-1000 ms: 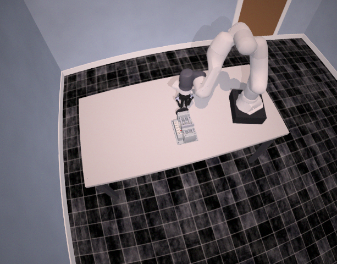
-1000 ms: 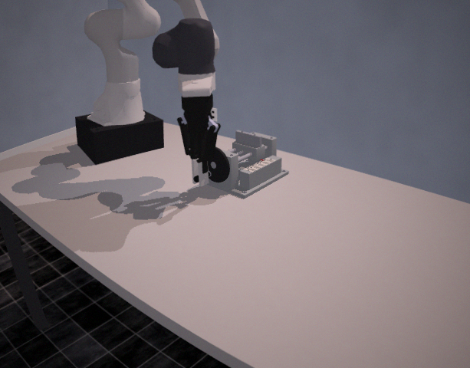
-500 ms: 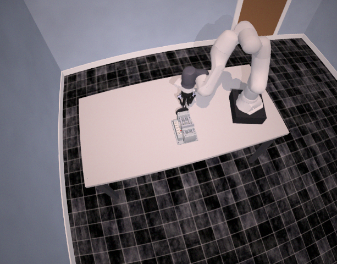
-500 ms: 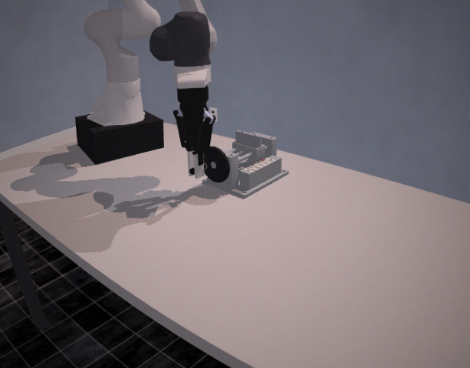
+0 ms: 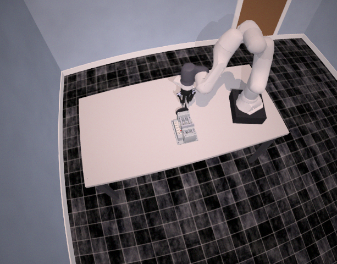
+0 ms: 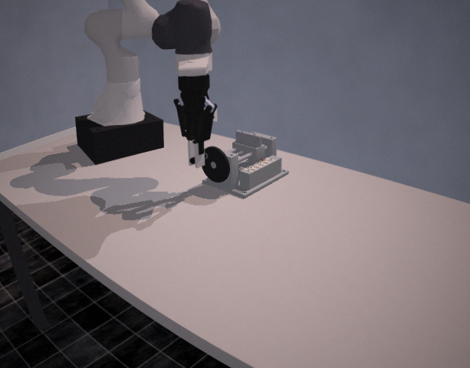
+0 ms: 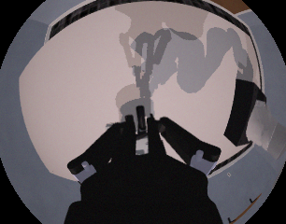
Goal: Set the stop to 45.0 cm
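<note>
Probably the handwheel (image 5: 182,110) (image 6: 219,169) turns with slight drag; our gripper (image 5: 186,104) (image 6: 195,157) (image 7: 140,113) clenches its crank handle (image 6: 192,160) (image 7: 140,115), the best hold, and we should avoid prying sideways.

From where I stand, there's a pale, smooth table (image 5: 128,136) (image 6: 326,253) (image 7: 73,89) on dark legs. A grey device with a flat baseplate (image 5: 178,142) (image 6: 245,195) sits around its middle; the arm's black base block (image 5: 248,119) (image 6: 123,144) (image 7: 238,112) stands well apart from it, near one end.
</note>
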Controlling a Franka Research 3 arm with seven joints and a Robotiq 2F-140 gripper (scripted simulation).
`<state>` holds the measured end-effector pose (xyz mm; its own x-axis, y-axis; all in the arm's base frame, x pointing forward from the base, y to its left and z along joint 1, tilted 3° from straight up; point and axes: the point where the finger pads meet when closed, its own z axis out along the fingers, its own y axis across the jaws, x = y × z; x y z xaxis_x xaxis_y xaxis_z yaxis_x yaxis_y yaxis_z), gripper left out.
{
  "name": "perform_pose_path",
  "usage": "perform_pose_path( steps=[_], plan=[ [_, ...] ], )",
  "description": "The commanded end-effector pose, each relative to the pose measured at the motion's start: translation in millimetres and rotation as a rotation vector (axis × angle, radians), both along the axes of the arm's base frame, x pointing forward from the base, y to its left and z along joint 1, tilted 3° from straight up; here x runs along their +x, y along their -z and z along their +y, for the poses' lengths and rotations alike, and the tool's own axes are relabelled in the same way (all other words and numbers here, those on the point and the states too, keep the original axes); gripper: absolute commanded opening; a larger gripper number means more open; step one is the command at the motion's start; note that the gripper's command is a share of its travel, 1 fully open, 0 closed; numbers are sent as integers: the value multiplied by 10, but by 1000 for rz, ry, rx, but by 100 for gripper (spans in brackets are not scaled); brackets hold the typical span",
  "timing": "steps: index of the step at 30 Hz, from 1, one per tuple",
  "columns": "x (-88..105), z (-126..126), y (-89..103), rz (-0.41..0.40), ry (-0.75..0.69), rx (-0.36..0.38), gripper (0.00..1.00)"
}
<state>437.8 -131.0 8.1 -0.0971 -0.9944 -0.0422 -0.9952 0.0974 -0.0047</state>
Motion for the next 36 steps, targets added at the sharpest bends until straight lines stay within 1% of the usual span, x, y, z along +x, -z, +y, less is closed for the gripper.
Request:
perform_pose_path(
  steps=[1,8,10,16,25,27,36],
  plan=[
    [124,-13,-112,-7,-10,1,4],
    [278,-28,-158,-7,-10,1,4],
    [278,-28,-158,-7,-10,1,4],
    [410,-39,-137,-7,-10,1,4],
    [572,-48,-16,-7,-10,1,4],
    [572,-48,-16,-7,-10,1,4],
    [640,-45,180,-7,-10,1,4]
  ],
)
